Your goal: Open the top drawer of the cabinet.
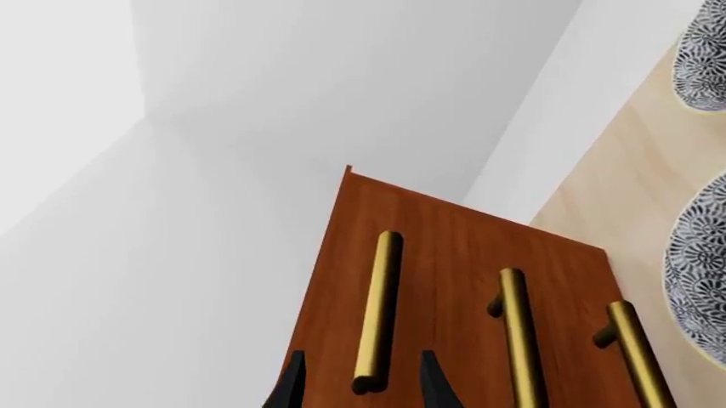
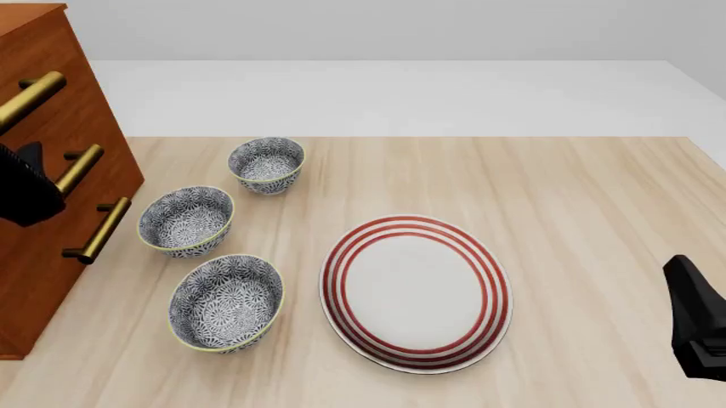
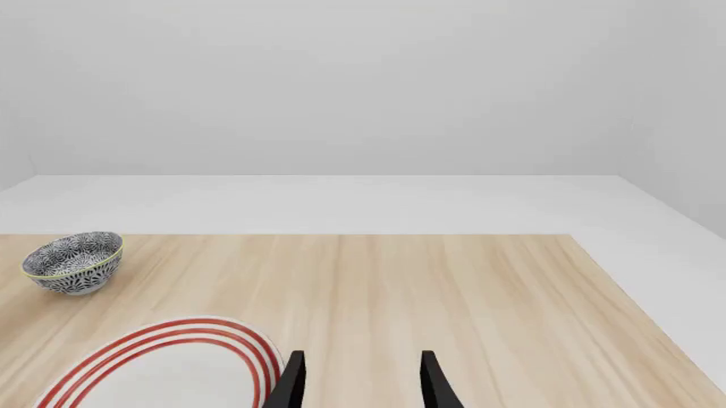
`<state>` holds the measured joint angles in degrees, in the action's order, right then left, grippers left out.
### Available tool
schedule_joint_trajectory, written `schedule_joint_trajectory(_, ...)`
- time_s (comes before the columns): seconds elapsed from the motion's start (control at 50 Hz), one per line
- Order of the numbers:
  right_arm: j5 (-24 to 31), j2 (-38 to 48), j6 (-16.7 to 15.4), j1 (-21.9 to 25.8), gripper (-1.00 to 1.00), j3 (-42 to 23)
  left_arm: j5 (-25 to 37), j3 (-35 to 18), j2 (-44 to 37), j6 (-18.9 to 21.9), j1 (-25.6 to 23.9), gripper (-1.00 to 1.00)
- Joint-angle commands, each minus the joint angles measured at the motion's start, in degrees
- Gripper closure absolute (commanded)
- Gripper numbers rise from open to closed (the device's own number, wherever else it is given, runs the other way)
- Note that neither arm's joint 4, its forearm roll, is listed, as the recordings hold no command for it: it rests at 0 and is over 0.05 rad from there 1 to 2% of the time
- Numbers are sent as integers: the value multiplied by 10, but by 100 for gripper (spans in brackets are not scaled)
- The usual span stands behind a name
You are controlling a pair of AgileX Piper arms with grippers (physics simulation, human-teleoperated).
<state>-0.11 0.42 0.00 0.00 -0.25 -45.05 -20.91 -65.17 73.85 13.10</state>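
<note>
Desk is light wood. Cabinet stands at its far-left edge, reddish-brown, front face angled toward the bowls, three brass bar handles stacked down it. Top drawer looks flush with the cabinet front, its handle uppermost. Red-ringed white plate lies mid-desk. Three patterned bowls sit between plate and cabinet: near bowl, middle bowl, far bowl, all apart from each other and from the plate. Left arm is up at the cabinet front; left gripper shows as a dark shape against the wood, below the top handle and level with the middle one in the front view. Left wrist view: left gripper fingers spread, one fingertip on either side of the end of the top handle, jaws parted with gaps on both sides, no contact visible, holding nothing. Right arm sits low at the near right edge of the desk, well apart from the plate; right gripper is only partly in frame there. Right wrist view: right gripper fingers spread, empty, above bare desk just beside the plate rim.
</note>
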Motion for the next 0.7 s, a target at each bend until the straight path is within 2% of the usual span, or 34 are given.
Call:
schedule_joint_trajectory(0.02,0,0,0,0,-100,0,4,-5,-4,3,-1,-100)
schedule_joint_trajectory(0.16,0,0,0,0,-100,0,-3,-7,-15,9,-6,-100)
schedule_joint_trajectory(0.18,0,0,0,0,-100,0,-13,-4,-14,15,-10,100)
schedule_joint_trajectory(0.7,0,0,0,0,-100,0,1,-9,5,25,-20,100)
